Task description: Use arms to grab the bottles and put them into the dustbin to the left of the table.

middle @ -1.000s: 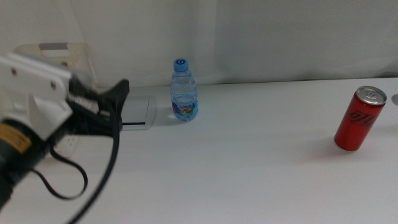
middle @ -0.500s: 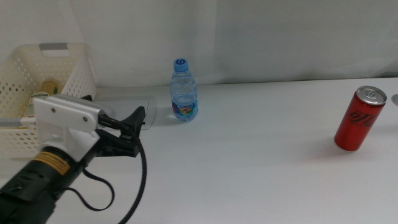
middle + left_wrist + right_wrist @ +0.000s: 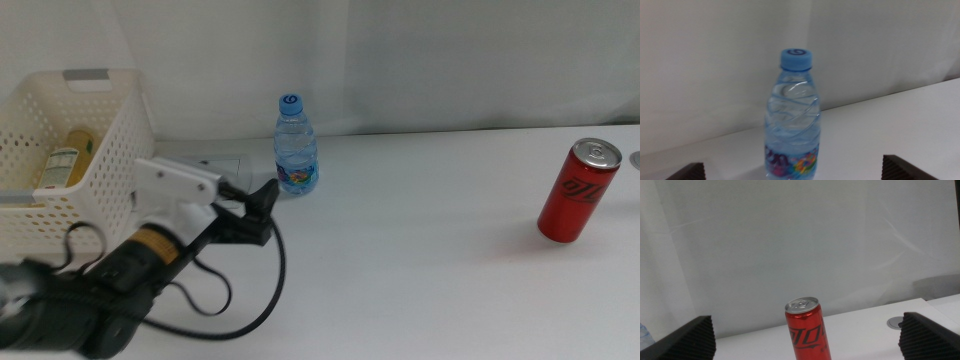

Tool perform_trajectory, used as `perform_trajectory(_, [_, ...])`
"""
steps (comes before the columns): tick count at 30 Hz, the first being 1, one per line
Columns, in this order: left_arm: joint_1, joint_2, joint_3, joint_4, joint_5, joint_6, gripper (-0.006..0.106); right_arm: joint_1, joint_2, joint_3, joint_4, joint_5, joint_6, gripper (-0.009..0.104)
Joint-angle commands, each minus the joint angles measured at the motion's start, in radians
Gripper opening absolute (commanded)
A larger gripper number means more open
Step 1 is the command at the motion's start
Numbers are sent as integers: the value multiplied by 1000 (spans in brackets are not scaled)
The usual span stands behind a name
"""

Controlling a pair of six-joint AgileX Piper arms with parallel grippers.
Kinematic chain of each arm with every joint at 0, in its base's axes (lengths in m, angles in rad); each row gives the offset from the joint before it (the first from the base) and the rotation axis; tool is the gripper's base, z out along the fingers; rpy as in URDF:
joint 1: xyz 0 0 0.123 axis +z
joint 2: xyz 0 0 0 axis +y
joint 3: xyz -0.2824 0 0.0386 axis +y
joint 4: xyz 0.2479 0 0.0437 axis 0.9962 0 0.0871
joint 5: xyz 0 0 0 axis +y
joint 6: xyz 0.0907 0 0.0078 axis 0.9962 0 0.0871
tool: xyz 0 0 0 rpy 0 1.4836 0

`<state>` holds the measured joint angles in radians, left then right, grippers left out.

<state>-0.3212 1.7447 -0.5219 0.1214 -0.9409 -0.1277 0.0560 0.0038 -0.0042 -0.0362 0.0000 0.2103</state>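
1 clear, blue-capped water bottle (image 3: pixel 792 120) upright before left claw (image 3: pixel 262 205).

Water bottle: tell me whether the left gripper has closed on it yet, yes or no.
No: the left gripper is open and short of the upright water bottle, with bare table between them.

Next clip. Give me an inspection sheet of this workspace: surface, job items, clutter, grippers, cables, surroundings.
Surface: white table, grey inset panel near the dustbin.
Job's things: water bottle upright, blue cap on; red can upright at the right; yellow bottle lying inside the dustbin.
Clutter: small round metal fitting in the tabletop beside the can.
Grippers: left gripper open, aimed at the water bottle, not touching; right gripper open, facing the can, out of the middle view.
Cables: black cable looping off the left arm.
Surroundings: plain white backdrop.
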Motion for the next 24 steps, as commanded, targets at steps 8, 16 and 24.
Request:
perform_trajectory(8, [-8, 183, -229, 44, 67, -22, 93, -5, -33, 42, -13, -7, -8, 103])
perform_trajectory(16, [-8, 344, -437, 82, 141, -67, 93, -5, -33, 42, -13, -11, -8, 103])
perform_trajectory(24, [-8, 423, -554, 82, 152, -74, 93, -5, -33, 42, -13, -11, -8, 103])
